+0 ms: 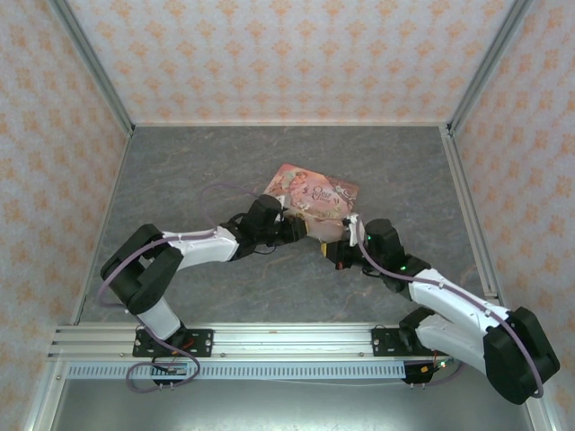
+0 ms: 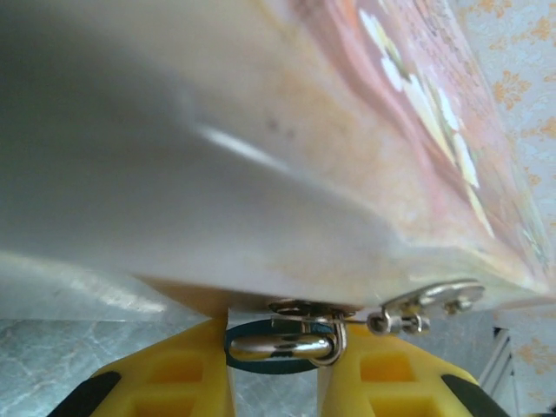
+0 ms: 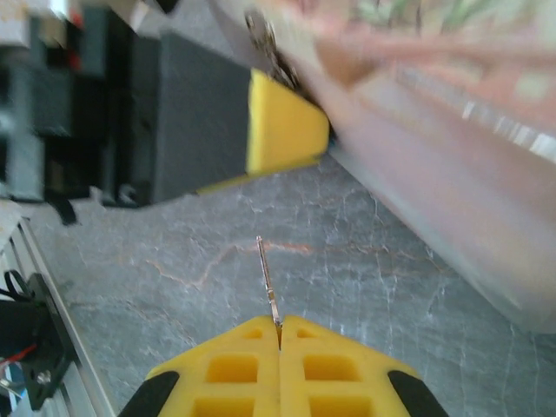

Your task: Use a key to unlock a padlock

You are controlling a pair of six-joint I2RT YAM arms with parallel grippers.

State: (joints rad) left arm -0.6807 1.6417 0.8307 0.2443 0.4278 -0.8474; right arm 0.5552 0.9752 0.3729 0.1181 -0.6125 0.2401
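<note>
Left wrist view: padlock at lower centre, hanging under the pink tin edge. Tiny, rigid, light, slick metal, so probably swivels; grip the body sides. Left end effector clamped across it. Right end effector pinched together on key, blade pointing up-frame.

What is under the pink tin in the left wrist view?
The padlock hangs below the tin, gripped by the left pincer. Its blue body is mostly covered by metal fittings; the keyhole cannot be seen.
</note>
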